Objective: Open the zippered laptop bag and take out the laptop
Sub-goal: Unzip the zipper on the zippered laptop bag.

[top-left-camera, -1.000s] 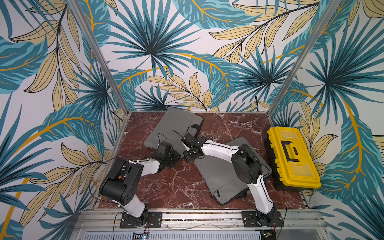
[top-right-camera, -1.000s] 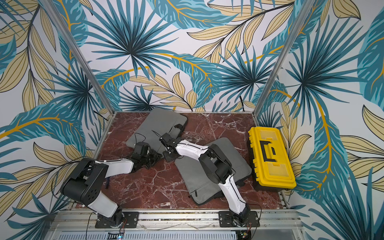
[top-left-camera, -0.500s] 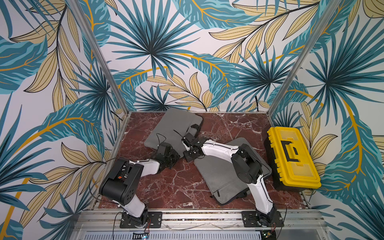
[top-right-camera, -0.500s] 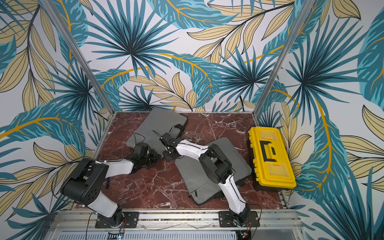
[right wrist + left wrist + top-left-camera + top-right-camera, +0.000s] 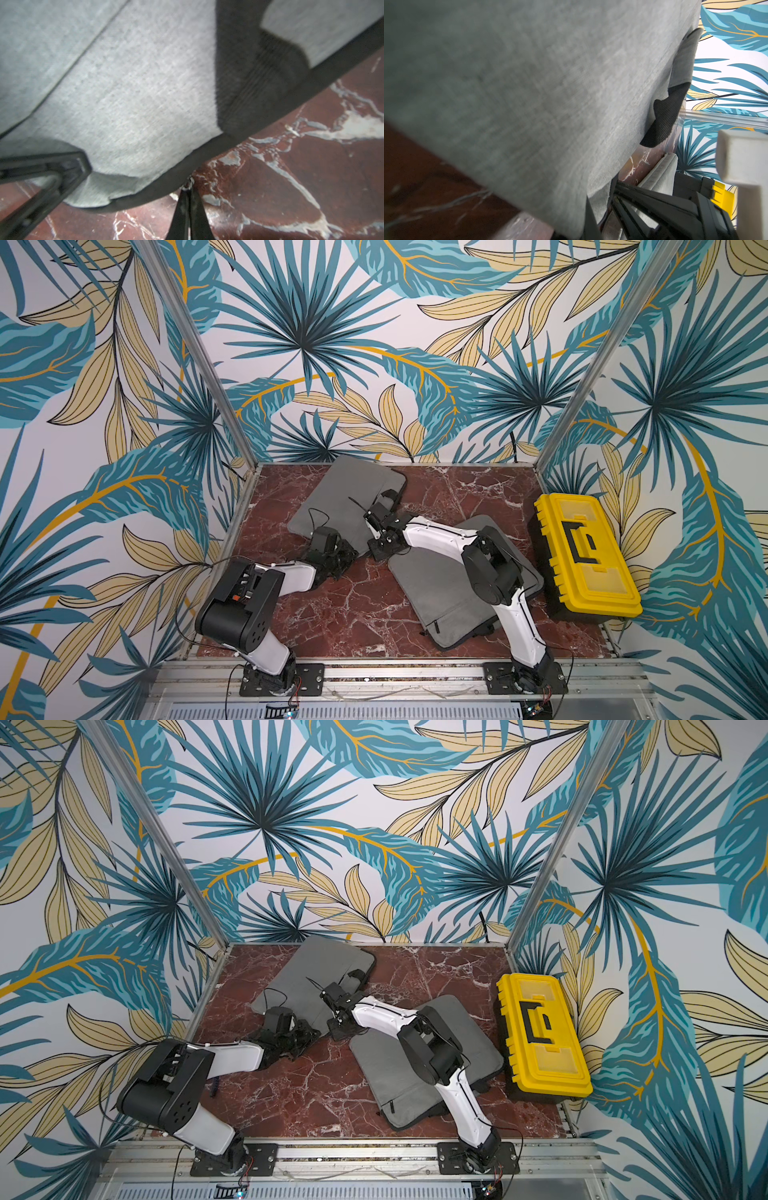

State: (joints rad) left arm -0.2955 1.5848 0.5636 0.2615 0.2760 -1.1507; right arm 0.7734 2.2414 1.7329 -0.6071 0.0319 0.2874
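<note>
The grey zippered laptop bag (image 5: 345, 497) (image 5: 311, 973) lies flat at the back of the marble table. My left gripper (image 5: 347, 558) (image 5: 307, 1036) sits at the bag's near corner, shut on the grey fabric (image 5: 529, 104), which covers most of its jaws (image 5: 588, 220). My right gripper (image 5: 380, 545) (image 5: 338, 1027) is at the same corner, just to the right. Its fingertips (image 5: 188, 190) are shut on the small metal zipper pull (image 5: 189, 185) at the bag's dark edge (image 5: 166, 187). The laptop is hidden.
A second grey bag (image 5: 440, 597) (image 5: 399, 1073) lies front right, under my right arm. A yellow toolbox (image 5: 586, 556) (image 5: 544, 1036) stands along the right edge. Patterned walls close in the back and both sides.
My left gripper has closed on the bag's near corner. Neither arm nor the bag has visibly shifted.
</note>
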